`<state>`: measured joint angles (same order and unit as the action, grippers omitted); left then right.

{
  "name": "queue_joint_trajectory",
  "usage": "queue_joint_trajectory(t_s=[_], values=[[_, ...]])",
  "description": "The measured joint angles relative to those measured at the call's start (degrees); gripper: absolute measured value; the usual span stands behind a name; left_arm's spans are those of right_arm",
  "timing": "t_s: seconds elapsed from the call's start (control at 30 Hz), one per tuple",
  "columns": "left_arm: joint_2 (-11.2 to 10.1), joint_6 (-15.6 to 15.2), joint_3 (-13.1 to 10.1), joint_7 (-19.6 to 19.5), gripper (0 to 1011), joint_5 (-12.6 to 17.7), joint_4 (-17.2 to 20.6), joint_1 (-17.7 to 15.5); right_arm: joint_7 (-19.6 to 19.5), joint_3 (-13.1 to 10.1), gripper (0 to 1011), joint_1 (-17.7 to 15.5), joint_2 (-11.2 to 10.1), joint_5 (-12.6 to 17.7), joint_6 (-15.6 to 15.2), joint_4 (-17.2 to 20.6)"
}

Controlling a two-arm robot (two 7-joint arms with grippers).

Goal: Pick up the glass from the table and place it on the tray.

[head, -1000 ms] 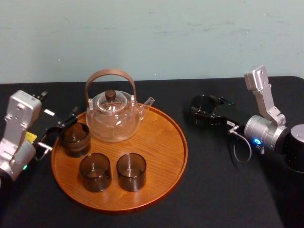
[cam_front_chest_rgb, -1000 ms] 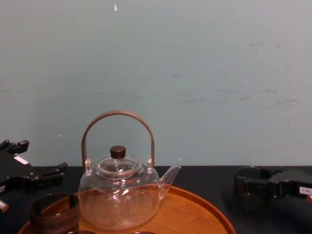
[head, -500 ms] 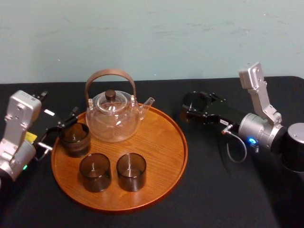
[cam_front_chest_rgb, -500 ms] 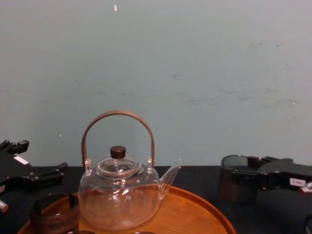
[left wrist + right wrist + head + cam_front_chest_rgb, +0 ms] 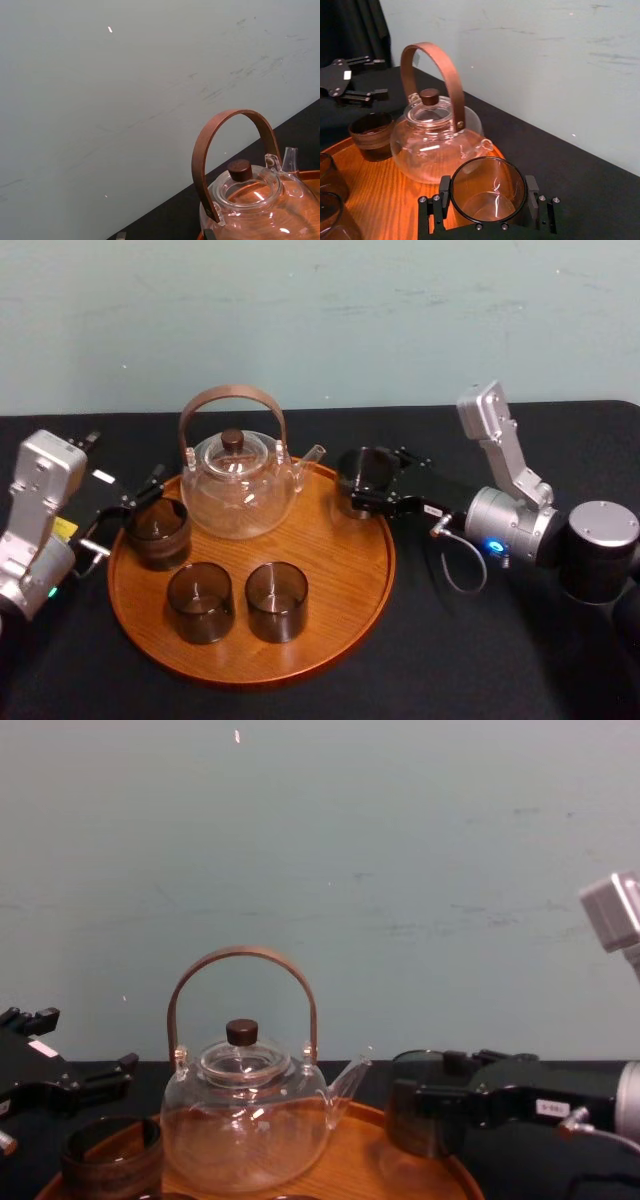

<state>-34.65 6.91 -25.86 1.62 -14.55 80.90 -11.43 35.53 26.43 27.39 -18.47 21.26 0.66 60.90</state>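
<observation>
Head view shows the right gripper point(image 5: 368, 490) closed around a dark smoky drinking glass point(image 5: 487, 187), one finger on each side of its wall. This glass is above the right edge of the large round orange-brown wooden tray point(image 5: 330, 540), just beside the spout of the clear glass teapot with a brown arched handle point(image 5: 238, 485); I cannot tell if its bottom touches the wood. Three other dark glasses point(image 5: 200, 602) stand on the tray. The left gripper point(image 5: 125, 510) rests at the tray's left side over the black table point(image 5: 450, 640), fingers spread wide.
</observation>
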Motion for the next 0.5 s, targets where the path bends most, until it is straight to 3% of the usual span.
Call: queue_joint_trajectory(t_s=[0.5], values=[[0.0, 0.0, 0.0, 0.0, 1001, 0.0, 0.0, 0.0, 2.6, 2.5, 905, 3.0, 2.7, 0.4, 2.6, -6.2]])
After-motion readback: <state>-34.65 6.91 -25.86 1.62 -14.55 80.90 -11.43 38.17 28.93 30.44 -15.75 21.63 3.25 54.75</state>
